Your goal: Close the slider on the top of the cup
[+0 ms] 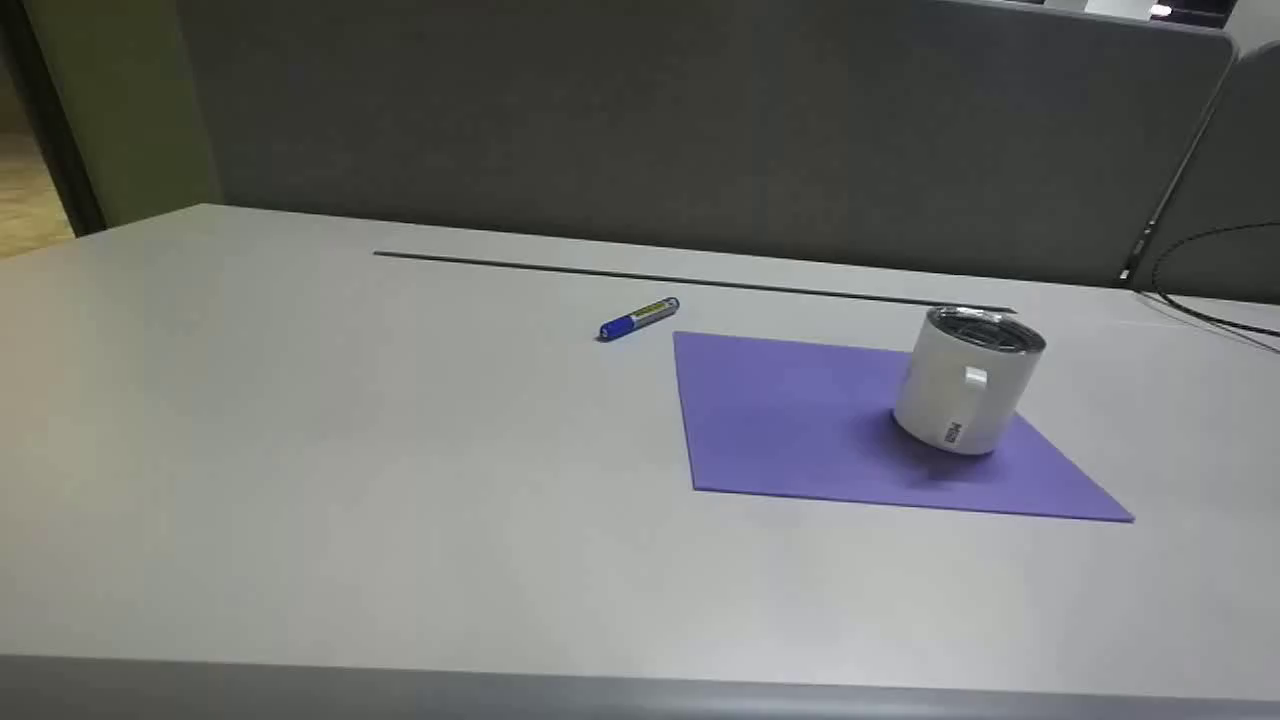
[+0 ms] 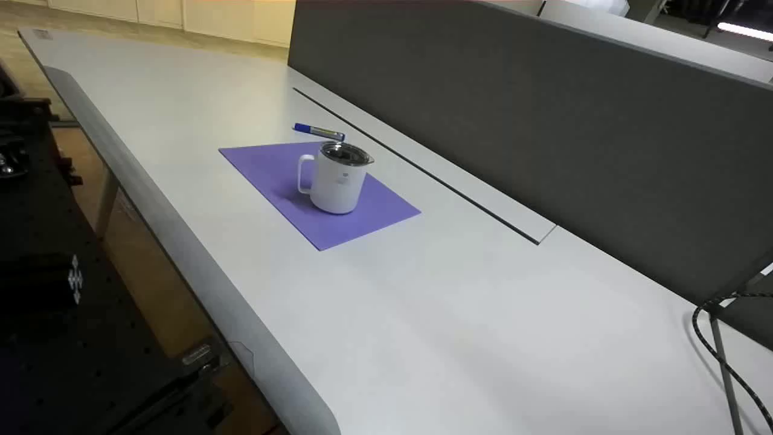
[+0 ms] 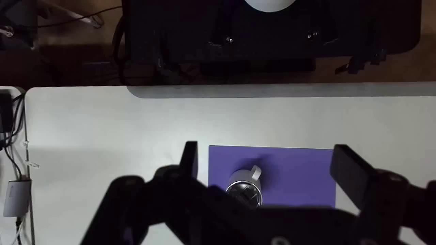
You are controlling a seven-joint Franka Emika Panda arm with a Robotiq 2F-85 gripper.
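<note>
The white cup stands upright on a purple mat and shows in both exterior views [image 1: 925,390] [image 2: 335,187]. Its clear dark lid [image 1: 985,331] [image 2: 346,154] sits on top. The slider on the lid is too small to make out, and I cannot tell its position. In the wrist view the cup [image 3: 240,176] is below, left of the middle between the fingers, its lid [image 3: 243,190] partly hidden by the gripper body. My gripper [image 3: 267,153] is open and empty, high above the table and apart from the cup. It is out of both exterior views.
The purple mat [image 1: 770,420] [image 2: 383,211] [image 3: 299,177] lies on the white table. A blue marker [image 1: 640,318] [image 2: 320,132] lies beside it. A grey partition [image 1: 650,120] [image 2: 513,109] stands along the back. A black cable [image 1: 1200,315] [image 2: 746,389] lies at one end.
</note>
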